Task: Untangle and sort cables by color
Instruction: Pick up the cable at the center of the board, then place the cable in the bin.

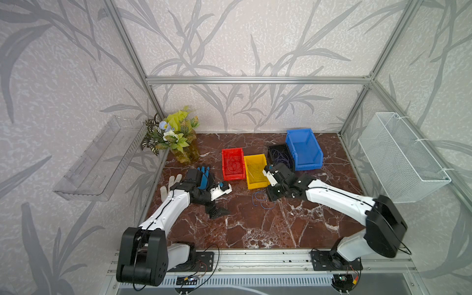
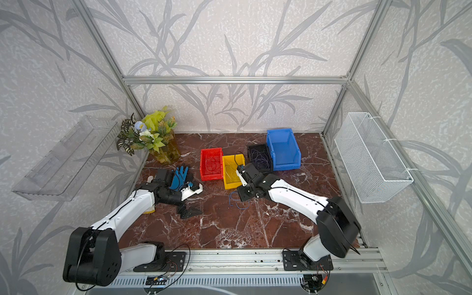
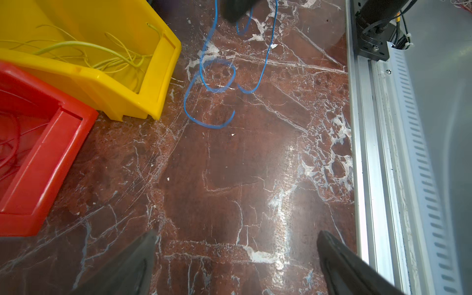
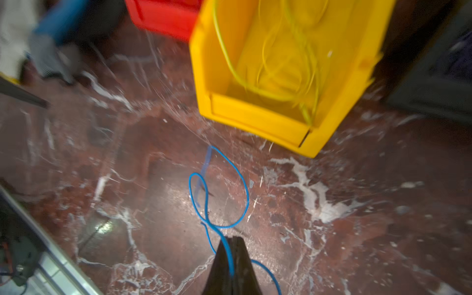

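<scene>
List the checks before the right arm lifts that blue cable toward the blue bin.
1. Grip: right jaws shut on blue cable: ok.
2. Other arm: left jaws open, holding nothing: ok.
3. Snag: cable lies apart from yellow bin: ok.
4. Lift: cable fully off the table: not ok, its loops lie on it.
5. Count: one cable or several tangled: cannot tell.
6. Target: blue bin upright, top unobstructed: ok.
</scene>
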{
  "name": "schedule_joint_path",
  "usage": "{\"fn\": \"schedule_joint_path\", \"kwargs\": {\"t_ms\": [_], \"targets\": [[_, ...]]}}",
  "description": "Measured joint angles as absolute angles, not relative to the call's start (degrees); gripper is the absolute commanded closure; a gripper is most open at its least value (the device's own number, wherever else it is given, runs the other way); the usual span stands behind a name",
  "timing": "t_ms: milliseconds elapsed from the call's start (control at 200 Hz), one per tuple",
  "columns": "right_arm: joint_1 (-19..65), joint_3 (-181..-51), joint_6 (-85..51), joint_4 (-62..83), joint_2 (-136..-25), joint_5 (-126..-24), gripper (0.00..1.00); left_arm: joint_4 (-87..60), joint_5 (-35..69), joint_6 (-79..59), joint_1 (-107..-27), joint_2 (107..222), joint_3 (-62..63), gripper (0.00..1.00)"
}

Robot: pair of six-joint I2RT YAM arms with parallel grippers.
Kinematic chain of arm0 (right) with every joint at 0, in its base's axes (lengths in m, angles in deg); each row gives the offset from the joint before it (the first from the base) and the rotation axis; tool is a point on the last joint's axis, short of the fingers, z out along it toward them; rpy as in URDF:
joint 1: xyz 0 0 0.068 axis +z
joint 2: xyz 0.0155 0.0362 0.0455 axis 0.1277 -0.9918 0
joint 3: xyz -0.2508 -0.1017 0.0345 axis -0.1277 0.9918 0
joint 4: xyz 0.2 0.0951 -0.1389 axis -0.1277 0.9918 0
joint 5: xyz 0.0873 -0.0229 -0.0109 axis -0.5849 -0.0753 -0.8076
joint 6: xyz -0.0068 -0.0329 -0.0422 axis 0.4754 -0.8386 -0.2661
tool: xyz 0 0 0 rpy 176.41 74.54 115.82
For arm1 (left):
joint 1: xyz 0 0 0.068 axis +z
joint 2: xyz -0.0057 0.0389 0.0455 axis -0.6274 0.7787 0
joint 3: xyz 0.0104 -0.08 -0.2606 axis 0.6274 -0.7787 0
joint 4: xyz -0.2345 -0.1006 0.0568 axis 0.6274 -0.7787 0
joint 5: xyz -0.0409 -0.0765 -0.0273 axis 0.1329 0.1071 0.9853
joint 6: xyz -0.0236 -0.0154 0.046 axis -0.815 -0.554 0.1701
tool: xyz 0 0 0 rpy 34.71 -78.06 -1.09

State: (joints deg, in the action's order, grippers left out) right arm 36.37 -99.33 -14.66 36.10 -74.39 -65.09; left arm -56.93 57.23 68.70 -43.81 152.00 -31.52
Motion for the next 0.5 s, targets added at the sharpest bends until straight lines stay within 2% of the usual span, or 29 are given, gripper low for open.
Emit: {"fn": "schedule_joint_path", "kwargs": {"t_ms": [175,500], "targets": [[30.8,-106.6,-15.3,37.0,-66.8,-56.9,1.00,-58.2,57.4,70.2,-45.4,152.0,-31.0,0.00],[9.7,-120.0,-16.4,37.3,-71.5,-49.0,1.00,-57.9,57.6,70.4,-46.7,152.5,-28.4,0.00]]}}
